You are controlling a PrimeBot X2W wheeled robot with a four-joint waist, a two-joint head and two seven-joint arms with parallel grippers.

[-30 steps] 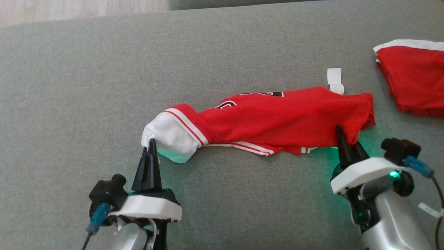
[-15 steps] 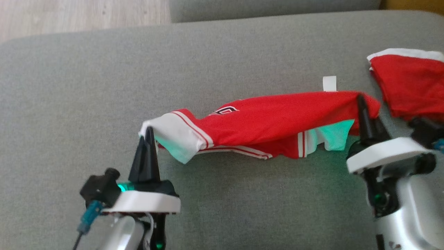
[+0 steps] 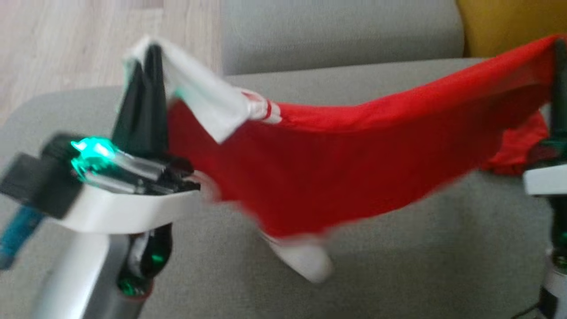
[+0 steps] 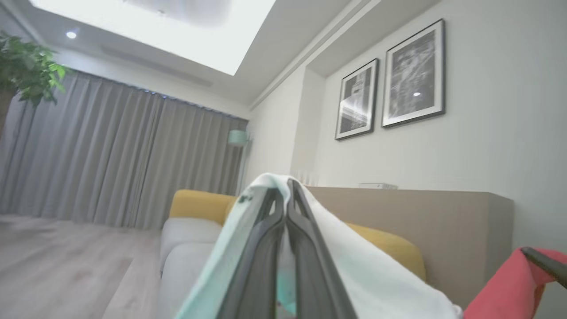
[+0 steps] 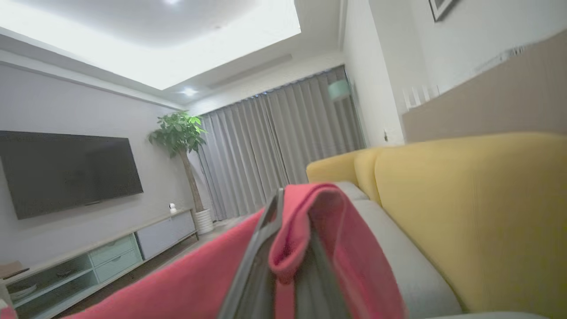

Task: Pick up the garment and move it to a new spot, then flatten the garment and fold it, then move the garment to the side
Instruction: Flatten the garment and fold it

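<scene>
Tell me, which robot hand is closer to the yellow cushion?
The right. The right gripper, shut on the red end of the garment, is close beside the yellow cushion. The left gripper pinches its white end, far over on the other side.

Left tool [image 3: 148, 53] roughly level, clamped, right tool [image 3: 560, 46] clamped

Both arms have gone up: garment [image 3: 336, 177] is now off the sofa cushion [image 3: 398, 266], slung btw the two tips, middle sagging below them. L gripper [image 3: 148, 53] carries the white end high. R gripper [image 3: 560, 48], part-open 1 s ago at the red hem, now clamped on it.
</scene>
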